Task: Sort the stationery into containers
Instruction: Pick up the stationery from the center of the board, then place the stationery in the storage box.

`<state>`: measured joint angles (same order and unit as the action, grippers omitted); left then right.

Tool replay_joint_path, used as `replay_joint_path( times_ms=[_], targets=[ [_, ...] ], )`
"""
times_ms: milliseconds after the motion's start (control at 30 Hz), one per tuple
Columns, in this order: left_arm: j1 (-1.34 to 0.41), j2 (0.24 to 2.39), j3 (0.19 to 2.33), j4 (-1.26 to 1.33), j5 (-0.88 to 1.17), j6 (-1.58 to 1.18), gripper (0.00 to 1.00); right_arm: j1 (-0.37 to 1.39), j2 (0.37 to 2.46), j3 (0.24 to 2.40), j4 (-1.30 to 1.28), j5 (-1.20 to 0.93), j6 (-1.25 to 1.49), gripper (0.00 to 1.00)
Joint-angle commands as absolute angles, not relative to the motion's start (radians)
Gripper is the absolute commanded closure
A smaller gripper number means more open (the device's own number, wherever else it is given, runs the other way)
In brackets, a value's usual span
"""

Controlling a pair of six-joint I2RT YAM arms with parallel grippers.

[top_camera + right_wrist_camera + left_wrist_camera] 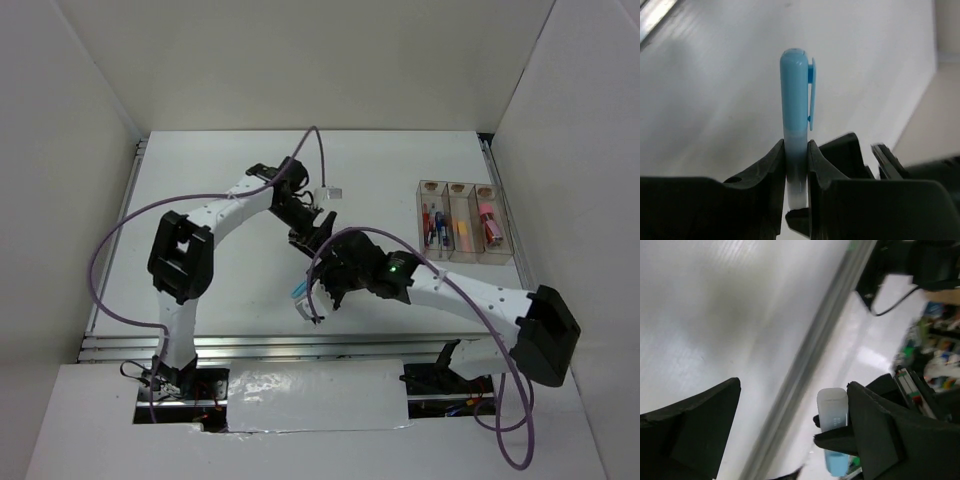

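On my top feed, the left gripper (794,387) sits over the middle of the white table (230,290), its jaws spread wide with nothing between them. Through that gap, its wrist camera catches the pale butt end of a marker.

Just right of it and nearer the bases, the right gripper (796,147) pinches a light-blue marker (796,90) by its lower barrel. The fingers (771,165) are pressed against both sides. The marker is stubby, with a rounded sky-blue cap and a matching clip down one side. The barrel below the cap turns whitish and translucent where the jaws grip it. Faint marks show on that pale end in the left wrist view, but I cannot read them through the blur.

Well apart at the right edge stand the containers (463,257), three clear bins joined in a row. The left bin holds thin red and blue pens (430,225), the middle one an orange-yellow marker (462,232), and the right one pink items (488,222).
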<state>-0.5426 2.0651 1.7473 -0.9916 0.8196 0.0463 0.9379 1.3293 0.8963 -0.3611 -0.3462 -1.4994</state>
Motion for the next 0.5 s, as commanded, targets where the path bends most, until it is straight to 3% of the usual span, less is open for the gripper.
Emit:
replay_joint_path(
  times_ms=[0, 167, 300, 467],
  targets=[
    [-0.431, 1.895, 1.695, -0.879, 0.864, -0.049, 0.01, 0.936, 1.175, 0.942, -0.371, -0.334, -1.370, 1.00],
    [-0.223, 1.714, 1.617, -0.603, 0.822, -0.181, 0.01, 0.864, 1.055, 0.948, -0.417, -0.256, -1.133, 1.00],
    [-0.112, 1.649, 1.612, -0.621, 0.723, -0.164, 0.01, 0.564, 1.118, 1.060, -0.492, -0.209, -0.687, 1.00],
    [-0.005, 1.710, 1.621, -0.748, 0.793, -0.112, 0.01, 0.131, 1.279, 1.218, -0.635, -0.314, -0.440, 1.00]
  ],
)
